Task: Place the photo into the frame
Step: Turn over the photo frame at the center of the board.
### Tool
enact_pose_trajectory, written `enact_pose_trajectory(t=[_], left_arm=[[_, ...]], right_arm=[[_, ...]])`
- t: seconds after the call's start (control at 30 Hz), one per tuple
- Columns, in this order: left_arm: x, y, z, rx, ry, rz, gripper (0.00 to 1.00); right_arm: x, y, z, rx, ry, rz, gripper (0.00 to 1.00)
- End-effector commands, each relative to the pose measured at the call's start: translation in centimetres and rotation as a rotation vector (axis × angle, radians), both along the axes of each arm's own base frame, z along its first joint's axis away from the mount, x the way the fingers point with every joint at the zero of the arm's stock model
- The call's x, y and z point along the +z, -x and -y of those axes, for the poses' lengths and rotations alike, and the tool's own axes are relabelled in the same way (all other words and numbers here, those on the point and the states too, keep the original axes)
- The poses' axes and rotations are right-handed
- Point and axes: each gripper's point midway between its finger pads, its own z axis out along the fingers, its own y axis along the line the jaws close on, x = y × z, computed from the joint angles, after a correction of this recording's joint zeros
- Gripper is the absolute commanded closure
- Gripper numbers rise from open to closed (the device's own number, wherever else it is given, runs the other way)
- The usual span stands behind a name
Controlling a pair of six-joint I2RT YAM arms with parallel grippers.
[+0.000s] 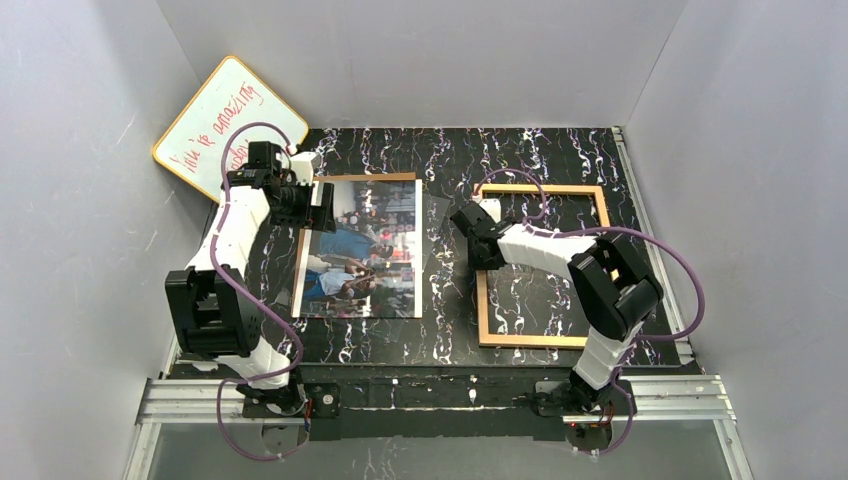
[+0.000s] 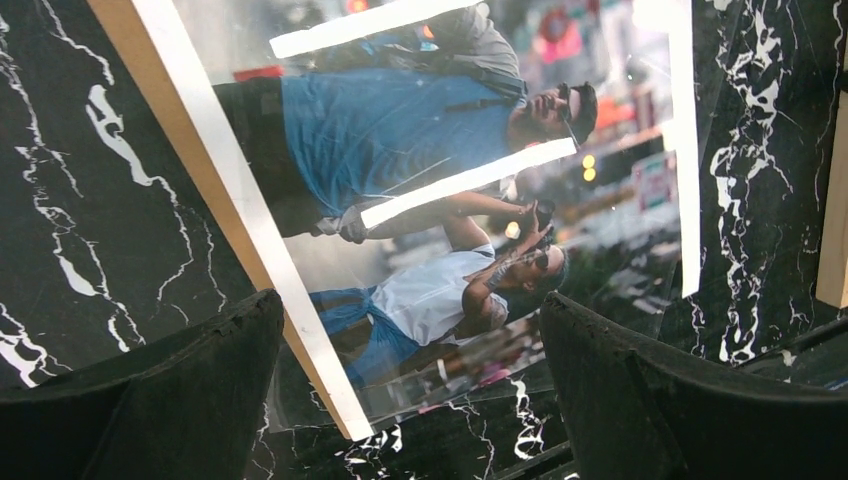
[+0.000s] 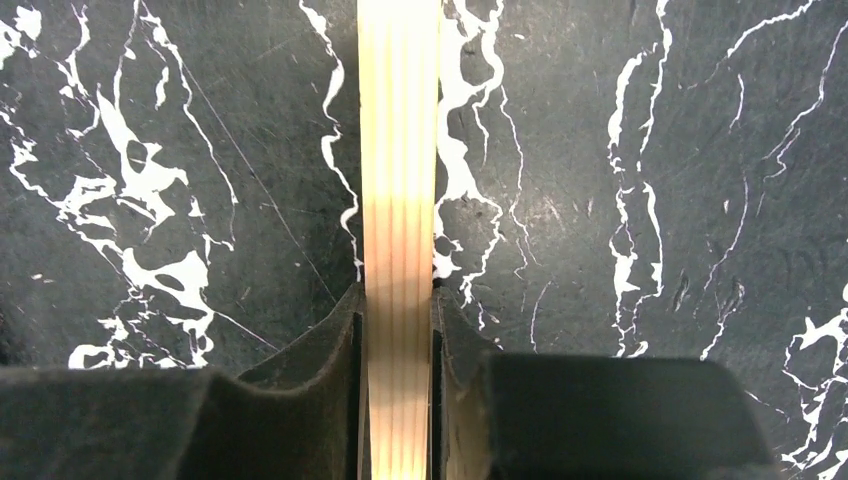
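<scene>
The photo [image 1: 365,250] of people in blue and white lies face up on the black marble table, left of centre. My left gripper [image 1: 322,208] hovers open over its far left part. In the left wrist view the photo [image 2: 420,130] fills the space ahead, and the left gripper [image 2: 410,300] holds nothing between its wide-apart jaws. The light-wood frame [image 1: 530,341] lies flat on the right. My right gripper [image 1: 478,250] sits on its left rail. In the right wrist view both jaws of the right gripper [image 3: 398,300] press against the frame's rail [image 3: 398,150].
A brown backing board [image 1: 370,178] lies under the photo, its edge [image 2: 150,90] showing along one side. A clear sheet [image 1: 435,250] overlaps the photo and sticks out to its right. A yellow-rimmed whiteboard [image 1: 225,120] leans in the far left corner. Grey walls enclose the table.
</scene>
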Motion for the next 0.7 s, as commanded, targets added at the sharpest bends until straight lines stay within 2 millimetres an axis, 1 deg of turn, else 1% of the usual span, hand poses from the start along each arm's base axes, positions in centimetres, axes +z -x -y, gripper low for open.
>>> enact_pose_trajectory(t=[0.0, 0.07, 0.17, 0.2, 0.27, 0.37, 0.47, 0.57, 0.67], left_arm=[[1.7, 0.8, 1.2, -0.046, 0.025, 0.009, 0.02], [1.7, 1.0, 1.4, -0.044, 0.038, 0.003, 0.02], [1.7, 1.1, 1.9, -0.039, 0.068, -0.006, 0.02], [1.7, 1.4, 2.9, -0.066, 0.079, -0.011, 0.02], [1.6, 1.7, 3.7, -0.08, 0.097, -0.024, 0.02], [1.4, 2.0, 4.8, -0.093, 0.121, -0.029, 0.02], [1.5, 2.0, 5.7, -0.105, 0.115, -0.019, 0.02], [2.5, 1.6, 6.4, -0.109, 0.118, 0.005, 0.02], [3.8, 0.7, 7.4, -0.103, 0.137, 0.042, 0.02]], right_arm=[[2.4, -1.2, -2.0, -0.012, -0.044, 0.023, 0.9], [4.3, -1.9, -3.3, 0.001, -0.08, 0.043, 0.93], [8.3, -3.0, -5.5, 0.027, -0.164, 0.075, 0.96], [10.2, -3.4, -6.7, 0.045, -0.214, 0.088, 0.96], [13.2, -3.6, -8.3, 0.076, -0.305, 0.108, 0.96], [18.0, -3.3, -10.7, 0.115, -0.461, 0.127, 0.97], [22.1, -2.6, -12.7, 0.146, -0.607, 0.13, 0.97], [25.6, -1.8, -14.1, 0.173, -0.736, 0.13, 0.97], [28.6, -1.0, -15.3, 0.199, -0.851, 0.129, 0.97]])
